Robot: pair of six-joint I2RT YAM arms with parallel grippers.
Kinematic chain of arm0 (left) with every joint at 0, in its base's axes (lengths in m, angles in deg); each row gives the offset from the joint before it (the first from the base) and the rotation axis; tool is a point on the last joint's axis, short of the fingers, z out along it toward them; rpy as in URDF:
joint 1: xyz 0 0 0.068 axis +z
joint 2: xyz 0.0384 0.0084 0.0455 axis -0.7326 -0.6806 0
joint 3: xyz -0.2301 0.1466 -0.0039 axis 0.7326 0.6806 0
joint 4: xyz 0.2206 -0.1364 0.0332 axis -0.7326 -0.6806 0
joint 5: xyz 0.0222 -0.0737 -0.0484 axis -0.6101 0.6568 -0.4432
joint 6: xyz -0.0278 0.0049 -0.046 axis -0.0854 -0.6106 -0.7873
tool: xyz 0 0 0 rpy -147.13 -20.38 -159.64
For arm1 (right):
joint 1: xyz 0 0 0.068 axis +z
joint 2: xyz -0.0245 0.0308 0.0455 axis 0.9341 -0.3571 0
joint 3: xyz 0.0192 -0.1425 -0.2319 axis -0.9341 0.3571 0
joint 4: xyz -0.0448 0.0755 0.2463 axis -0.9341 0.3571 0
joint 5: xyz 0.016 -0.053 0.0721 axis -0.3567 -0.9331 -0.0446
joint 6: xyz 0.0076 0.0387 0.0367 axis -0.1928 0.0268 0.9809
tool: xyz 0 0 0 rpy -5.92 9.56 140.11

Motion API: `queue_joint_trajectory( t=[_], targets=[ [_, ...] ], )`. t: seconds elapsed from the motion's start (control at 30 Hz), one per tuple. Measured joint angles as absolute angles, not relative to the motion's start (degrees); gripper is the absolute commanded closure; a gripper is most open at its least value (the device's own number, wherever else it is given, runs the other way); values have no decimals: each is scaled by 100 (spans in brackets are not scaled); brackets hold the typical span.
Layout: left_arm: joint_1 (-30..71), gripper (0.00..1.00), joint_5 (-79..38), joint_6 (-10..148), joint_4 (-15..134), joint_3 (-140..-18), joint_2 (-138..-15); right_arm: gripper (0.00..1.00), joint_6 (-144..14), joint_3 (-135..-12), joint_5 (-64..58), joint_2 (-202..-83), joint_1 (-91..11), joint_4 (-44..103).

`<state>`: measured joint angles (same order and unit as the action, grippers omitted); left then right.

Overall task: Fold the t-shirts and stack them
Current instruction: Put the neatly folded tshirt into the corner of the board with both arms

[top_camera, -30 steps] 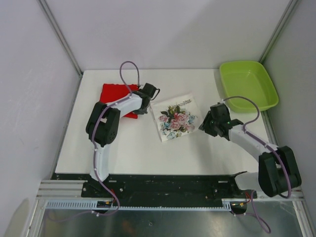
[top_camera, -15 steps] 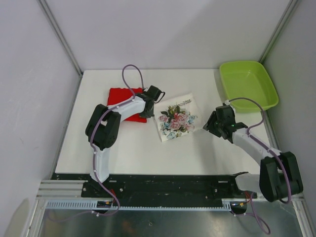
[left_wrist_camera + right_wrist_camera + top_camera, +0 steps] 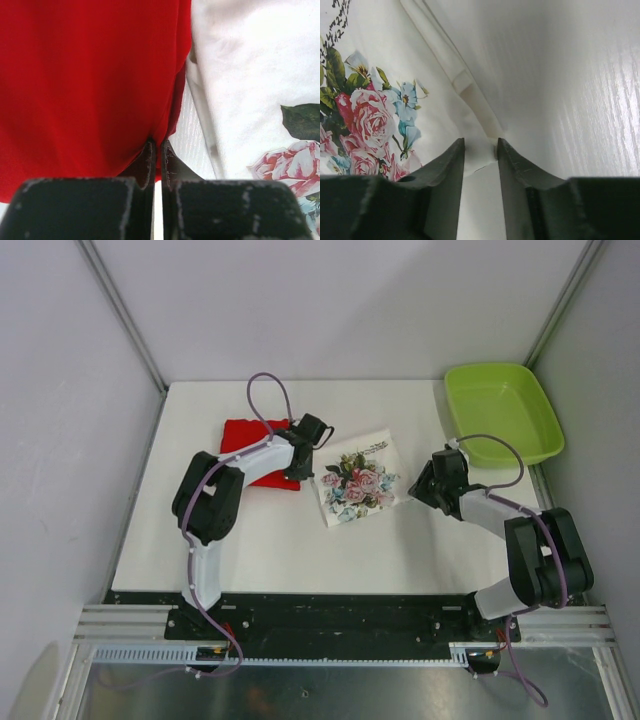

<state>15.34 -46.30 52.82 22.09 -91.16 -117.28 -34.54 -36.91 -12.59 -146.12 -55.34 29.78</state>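
Part of red t-shirt beneath left arm in top view.

The left gripper has its two dark fingers pressed nearly together, pinching the right-hand edge of the red t-shirt; that red cloth fills the left and far part of the view. Just right of it lies the white t-shirt, with a pink rose print and a dark leaf; a narrow strip of white table shows between the two.

Folded plain red t-shirt flat, folded white floral-print t-shirt flat just to its right
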Motion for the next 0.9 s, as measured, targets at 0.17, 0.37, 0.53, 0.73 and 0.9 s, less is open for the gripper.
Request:
queue_joint_trajectory(
  t=[0.17,0.37,0.53,0.73,0.9],
  targets=[
    [1534,98,-4578,5277,2204,-9127,-11728,93,-3508,-3691,-1289,-14632,-5536,2891],
    [1525,82,-4327,5273,2198,-9182,-11728,100,-3537,-3687,-1287,-14623,-5534,2983],
    [1444,63,-4040,5273,2198,-9177,-11627,100,-3537,-3481,-1245,-14317,-5534,3365],
    [1204,56,-3658,5279,2235,-8919,-11013,100,-3537,-3116,-1162,-13484,-5534,4032],
    [1049,56,-3275,5198,2359,-8386,-10309,68,-3495,-2847,-1020,-12772,-5477,4611]
  ],
)
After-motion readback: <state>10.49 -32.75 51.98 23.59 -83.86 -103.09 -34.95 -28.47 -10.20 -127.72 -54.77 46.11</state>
